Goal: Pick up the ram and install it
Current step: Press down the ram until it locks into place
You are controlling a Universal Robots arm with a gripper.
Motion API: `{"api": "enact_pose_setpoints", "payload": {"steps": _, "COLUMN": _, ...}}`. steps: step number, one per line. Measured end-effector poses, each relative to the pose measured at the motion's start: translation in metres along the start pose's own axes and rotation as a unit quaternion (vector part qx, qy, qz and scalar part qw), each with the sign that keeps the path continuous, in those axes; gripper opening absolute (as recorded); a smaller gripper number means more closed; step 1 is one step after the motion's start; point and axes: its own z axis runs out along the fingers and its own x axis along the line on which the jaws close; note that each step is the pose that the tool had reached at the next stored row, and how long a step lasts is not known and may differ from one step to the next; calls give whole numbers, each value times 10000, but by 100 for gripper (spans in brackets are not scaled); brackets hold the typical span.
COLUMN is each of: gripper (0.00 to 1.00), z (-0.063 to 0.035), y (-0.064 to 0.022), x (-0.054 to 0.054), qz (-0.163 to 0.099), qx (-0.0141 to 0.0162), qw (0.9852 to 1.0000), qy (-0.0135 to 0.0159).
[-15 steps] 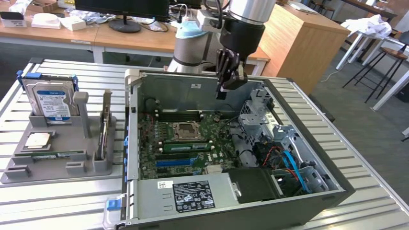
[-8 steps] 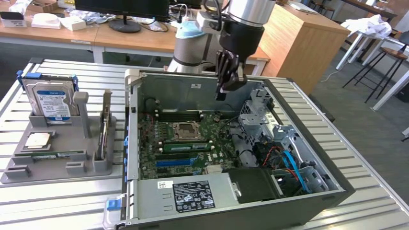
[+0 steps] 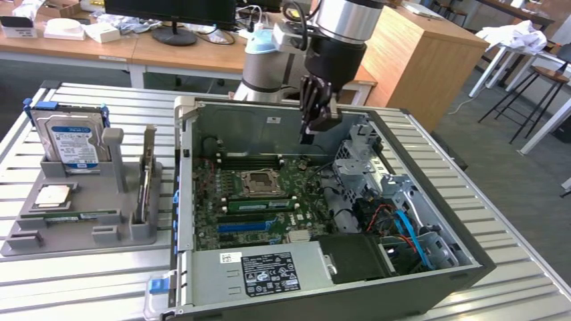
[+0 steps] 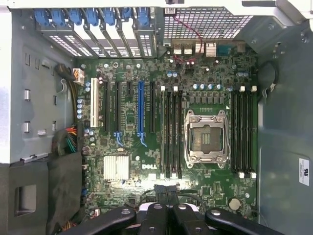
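Exterior view: gripper (image 3: 309, 137) hangs over the open computer case (image 3: 259, 127), jaws fully closed, holding nothing. Ram (image 3: 67, 215) lies in the gray holder (image 3: 96, 199) near the table (image 3: 80, 281) edge at the exterior view's left. Pick-up judged not begun; grasping requires opened jaws.

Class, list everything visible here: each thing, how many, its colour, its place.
table: one, silver slats, under everything
computer case: one, dark grey, open, on the table
motherboard: one, green, inside the case
power supply: one, silver, labelled, in the case
holder: one, grey, exterior view's left of the case
hard drive: one, silver and blue, upright in holder
expansion card: one, brown-green, upright in holder
ram: one, green, flat in holder
arm: one, black and silver, above the case
pincer: one, black, shut, above the motherboard
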Motion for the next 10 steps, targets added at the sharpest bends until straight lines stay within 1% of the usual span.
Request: {"api": "enact_pose_setpoints", "payload": {"steps": 10, "gripper": 10, "z": 69, "y": -1, "x": -2, "qz": 0, "qx": 0, "qw": 10000, "qy": 2}}
